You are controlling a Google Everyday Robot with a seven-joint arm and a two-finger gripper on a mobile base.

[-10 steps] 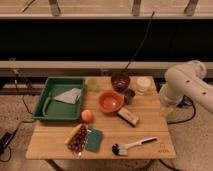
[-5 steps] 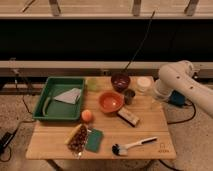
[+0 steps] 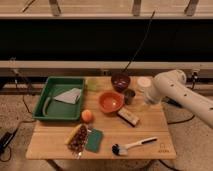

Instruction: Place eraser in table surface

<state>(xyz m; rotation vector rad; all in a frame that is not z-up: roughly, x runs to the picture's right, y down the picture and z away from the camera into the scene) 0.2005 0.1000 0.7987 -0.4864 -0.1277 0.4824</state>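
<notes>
Eraser (image 3: 128, 116) lies on tabletop (image 3: 150, 134), seemingly placed; gripper (image 3: 146, 101) hangs near its right, whether open I cannot tell.

speckled floor (image 3: 12, 112), dark wall (image 3: 75, 45) behind, pale rail (image 3: 60, 64) across it, cable (image 3: 23, 102) at left, dim warm light

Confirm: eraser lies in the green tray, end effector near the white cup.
No. The camera view shows the eraser on the table surface beside the orange bowl, not in the green tray. The end effector is near the white cup, as stated.
</notes>
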